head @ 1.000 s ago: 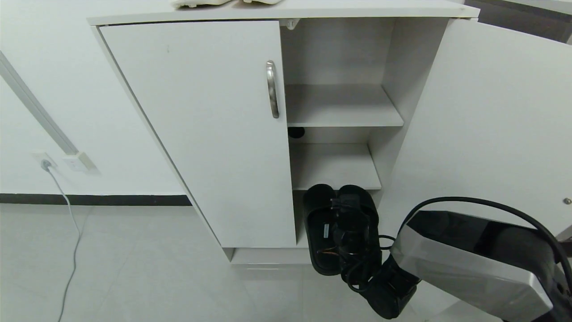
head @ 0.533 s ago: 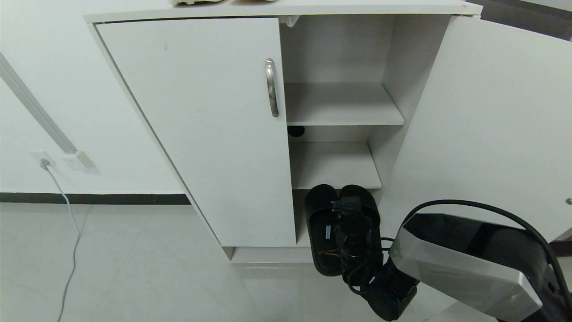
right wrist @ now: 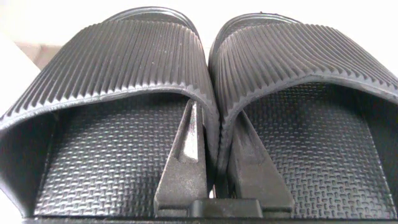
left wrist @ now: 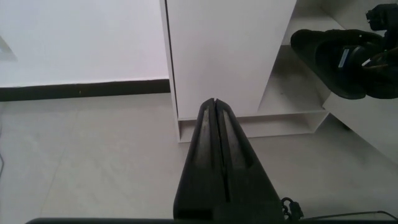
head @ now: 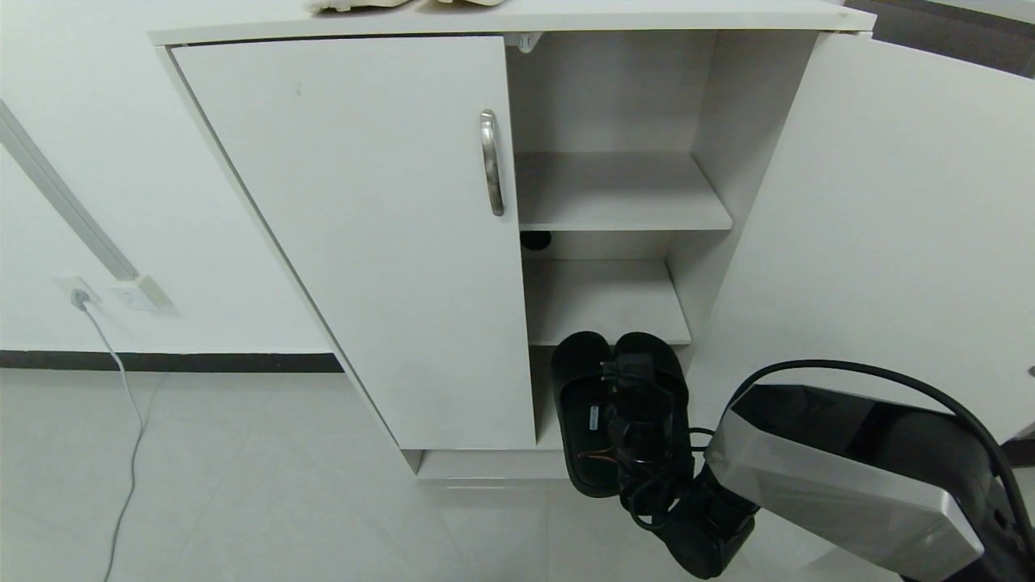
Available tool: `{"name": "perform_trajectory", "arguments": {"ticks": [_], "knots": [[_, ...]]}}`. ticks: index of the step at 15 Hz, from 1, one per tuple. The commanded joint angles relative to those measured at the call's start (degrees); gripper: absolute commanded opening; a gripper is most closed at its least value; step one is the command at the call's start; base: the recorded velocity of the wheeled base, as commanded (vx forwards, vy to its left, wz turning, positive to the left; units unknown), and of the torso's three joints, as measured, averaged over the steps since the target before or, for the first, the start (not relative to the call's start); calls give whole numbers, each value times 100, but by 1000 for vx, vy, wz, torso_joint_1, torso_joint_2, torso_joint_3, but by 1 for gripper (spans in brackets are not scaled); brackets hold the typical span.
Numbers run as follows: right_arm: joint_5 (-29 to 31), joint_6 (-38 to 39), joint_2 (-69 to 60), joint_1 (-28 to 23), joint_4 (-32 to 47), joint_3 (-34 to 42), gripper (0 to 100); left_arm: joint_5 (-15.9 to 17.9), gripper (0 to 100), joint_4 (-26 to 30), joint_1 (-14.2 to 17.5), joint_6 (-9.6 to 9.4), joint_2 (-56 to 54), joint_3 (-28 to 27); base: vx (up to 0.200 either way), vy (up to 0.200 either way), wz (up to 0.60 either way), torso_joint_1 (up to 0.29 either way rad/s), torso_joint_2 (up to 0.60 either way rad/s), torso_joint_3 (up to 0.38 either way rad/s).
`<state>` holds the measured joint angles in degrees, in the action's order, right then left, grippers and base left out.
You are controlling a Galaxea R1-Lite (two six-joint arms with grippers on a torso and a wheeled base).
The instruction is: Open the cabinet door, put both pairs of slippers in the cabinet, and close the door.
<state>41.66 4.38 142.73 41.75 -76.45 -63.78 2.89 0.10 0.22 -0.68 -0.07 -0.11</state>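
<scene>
Slippers [head: 586,404] toes toward cabinet [head: 348,202], lengthwise inward; right fingers [right wrist: 186,155] pinch them; left fingers [left wrist: 205,149] closed.

One cabinet [head: 517,16] fills the upper middle of the frame. It has two doors, a shut door [head: 356,226] at left and an open door [head: 881,226] at right, one metal handle [head: 491,162], and two shelves, an upper shelf [head: 618,194] and a lower shelf [head: 602,303]. Two black slippers [head: 586,404] sit at lower centre. Two pale items [head: 356,4] lie at the top edge. One wall socket [head: 77,295] and one cable [head: 129,453] are at lower left.
</scene>
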Motion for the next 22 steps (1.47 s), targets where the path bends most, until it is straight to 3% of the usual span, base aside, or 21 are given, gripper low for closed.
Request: {"name": "perform_trajectory", "arguments": {"ticks": [1,6,10,14,19,22], "knots": [[0,2,-34,0,-19,-3,0,1,0,-1,4,-2,7,2,200,0,0,-7,2,2],[0,2,18,0,-28,-3,0,-8,0,-1,4,7,7,11,200,0,0,3,2,3],[-8,11,159,-18,7,-152,0,-8,0,-1,4,-2,7,11,0,0,0,0,0,0],[-52,37,185,-194,596,-539,0,1,0,-1,4,-11,7,11,0,0,0,0,0,0],[-79,37,748,-572,1853,-2499,0,1,0,-1,4,-2,7,11,0,0,0,0,0,0],[-193,37,800,-660,2494,-3220,0,1,0,-1,4,-11,7,2,0,0,0,0,0,0]]}}
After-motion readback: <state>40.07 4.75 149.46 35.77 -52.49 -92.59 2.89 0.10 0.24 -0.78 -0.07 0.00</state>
